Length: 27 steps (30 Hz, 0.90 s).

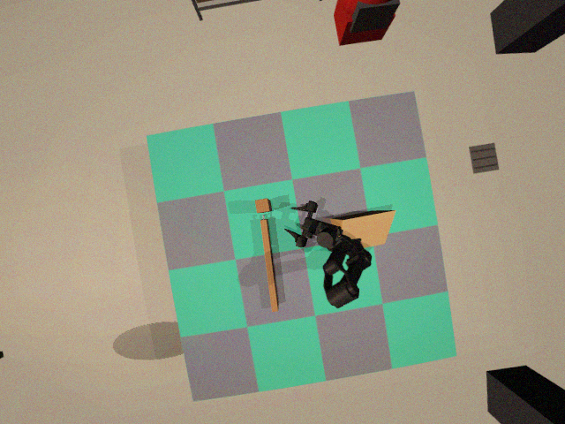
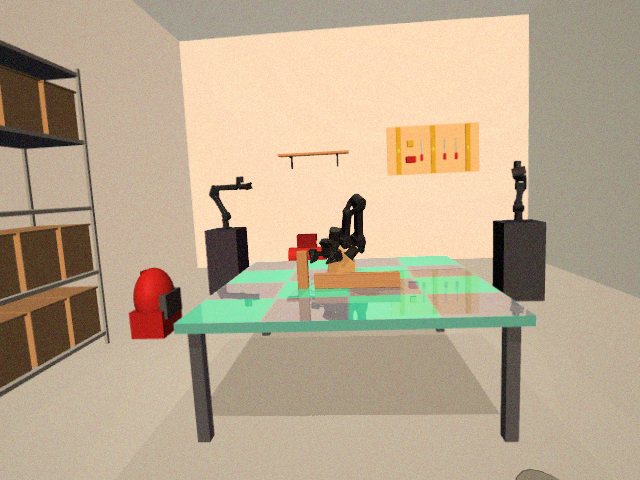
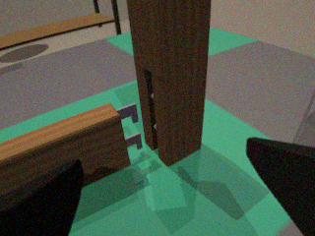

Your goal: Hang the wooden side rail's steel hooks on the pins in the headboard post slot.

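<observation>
The wooden headboard post (image 1: 262,206) (image 2: 302,269) (image 3: 184,74) stands upright on the table. Its dark slot faces the rail, and the two pins show as small pale spots inside it in the wrist view. The wooden side rail (image 1: 269,264) (image 2: 356,280) (image 3: 100,147) lies along the table on its narrow edge, in line with the post. The upper hook (image 3: 129,110) and lower hook (image 3: 133,141) stick out of its near end, outside the slot, with a small gap to the post. My gripper (image 1: 288,219) (image 3: 166,157) is open and empty, beside the post and the hooked end, touching neither.
A wooden wedge-shaped block (image 1: 372,228) (image 2: 341,263) stands on the checkered table (image 1: 392,123) (image 2: 356,324) by the arm's base, behind the gripper. Shelving (image 2: 41,211), a red object (image 2: 149,304) and two dark pedestals (image 2: 226,258) (image 2: 518,258) stand off the table.
</observation>
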Tool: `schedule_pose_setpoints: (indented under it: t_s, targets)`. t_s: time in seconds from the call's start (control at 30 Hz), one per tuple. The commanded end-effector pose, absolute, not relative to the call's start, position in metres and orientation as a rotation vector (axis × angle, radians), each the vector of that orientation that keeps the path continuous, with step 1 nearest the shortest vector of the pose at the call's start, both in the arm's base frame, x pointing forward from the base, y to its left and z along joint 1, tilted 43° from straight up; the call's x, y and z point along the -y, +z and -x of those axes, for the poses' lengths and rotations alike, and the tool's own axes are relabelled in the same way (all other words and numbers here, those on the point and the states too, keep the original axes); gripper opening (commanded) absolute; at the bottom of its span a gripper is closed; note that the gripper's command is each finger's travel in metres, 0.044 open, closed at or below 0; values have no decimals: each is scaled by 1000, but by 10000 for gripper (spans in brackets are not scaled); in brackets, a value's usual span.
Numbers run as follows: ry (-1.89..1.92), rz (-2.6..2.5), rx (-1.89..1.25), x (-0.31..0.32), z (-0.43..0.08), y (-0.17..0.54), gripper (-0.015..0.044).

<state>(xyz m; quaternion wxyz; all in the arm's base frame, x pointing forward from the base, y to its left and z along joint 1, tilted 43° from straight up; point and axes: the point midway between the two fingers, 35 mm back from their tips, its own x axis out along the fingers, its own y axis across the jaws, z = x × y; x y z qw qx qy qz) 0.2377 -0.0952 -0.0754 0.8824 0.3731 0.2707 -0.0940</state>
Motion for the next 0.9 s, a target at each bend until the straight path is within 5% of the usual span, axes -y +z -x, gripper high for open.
schedule_pose_setpoints:
  t_s: [0.0, 0.87]
  targets:
    - [-189, -777, -567, 93, -237, -75, 440]
    - [-485, -903, -961, 102, -301, -36, 440]
